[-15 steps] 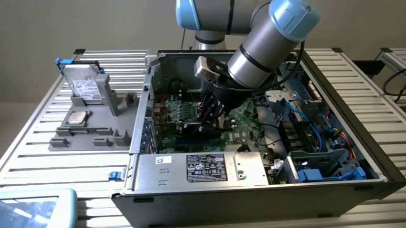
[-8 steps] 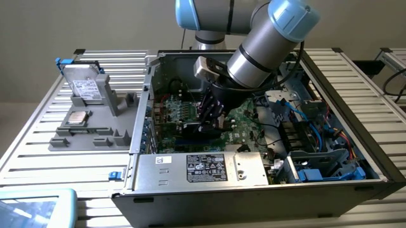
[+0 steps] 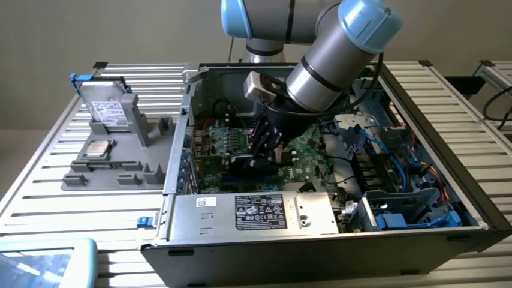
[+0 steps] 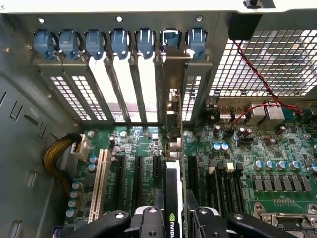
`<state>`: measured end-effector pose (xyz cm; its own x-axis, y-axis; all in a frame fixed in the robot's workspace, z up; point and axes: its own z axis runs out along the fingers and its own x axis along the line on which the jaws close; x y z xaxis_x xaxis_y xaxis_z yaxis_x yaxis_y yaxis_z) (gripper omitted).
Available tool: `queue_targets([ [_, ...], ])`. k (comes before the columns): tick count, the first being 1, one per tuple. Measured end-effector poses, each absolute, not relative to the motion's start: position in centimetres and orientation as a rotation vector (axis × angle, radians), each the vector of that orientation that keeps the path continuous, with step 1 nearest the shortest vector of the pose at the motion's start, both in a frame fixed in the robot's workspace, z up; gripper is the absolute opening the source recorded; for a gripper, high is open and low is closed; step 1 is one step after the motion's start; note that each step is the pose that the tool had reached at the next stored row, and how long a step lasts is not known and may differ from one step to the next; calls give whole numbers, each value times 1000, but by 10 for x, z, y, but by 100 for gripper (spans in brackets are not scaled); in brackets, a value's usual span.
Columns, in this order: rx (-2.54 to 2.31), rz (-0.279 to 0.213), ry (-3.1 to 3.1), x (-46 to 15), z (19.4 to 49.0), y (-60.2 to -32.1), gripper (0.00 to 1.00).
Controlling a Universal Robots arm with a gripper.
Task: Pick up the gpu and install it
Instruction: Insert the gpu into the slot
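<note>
The jaws grip the gpu [image 4: 172, 191], which stands on edge between them with its lower edge facing the motherboard [image 4: 200, 148] beneath. Ahead of the jaws, the card's metal bracket [image 4: 172, 82] meets the rear slot openings [image 4: 146, 89] of the computer case [image 3: 320, 252]. This alignment appears meant for seating the card.

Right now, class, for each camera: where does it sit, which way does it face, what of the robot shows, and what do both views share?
Exterior view: off the arm, above the open computer case, looking down into it; the arm and gripper show, reaching inside.
Wrist view: on the wrist, inside the case, facing the rear slot openings and blue clips; the gripper shows, shut on the gpu.
Shared: the gripper and the motherboard.
</note>
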<state>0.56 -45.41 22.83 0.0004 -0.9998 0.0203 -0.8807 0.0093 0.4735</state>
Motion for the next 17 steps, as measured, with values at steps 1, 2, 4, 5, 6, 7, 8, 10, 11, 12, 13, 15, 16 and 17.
queue_targets([
  [1, 1933, -468, -1942, 6, 228, -454, 27],
  [2, 1933, -468, -1942, 5, 228, -454, 27],
  [4, 1933, -468, -1942, 5, 228, -454, 27],
  [5, 1933, -468, -1942, 5, 228, -454, 27],
  [6, 1933, -468, -1942, 5, 228, -454, 27],
  [7, 1933, -468, -1942, 5, 228, -454, 27],
  [8, 1933, -468, -1942, 5, 228, -454, 27],
  [10, 1933, -468, -1942, 5, 227, -454, 27],
  [11, 1933, -468, -1942, 5, 227, -454, 27],
  [12, 1933, -468, -1942, 5, 227, -454, 27],
  [13, 1933, -468, -1942, 5, 227, -454, 27],
  [15, 1933, -468, -1942, 5, 226, -454, 27],
  [16, 1933, -468, -1942, 5, 226, -454, 27],
  [17, 1933, -468, -1942, 5, 226, -454, 27],
])
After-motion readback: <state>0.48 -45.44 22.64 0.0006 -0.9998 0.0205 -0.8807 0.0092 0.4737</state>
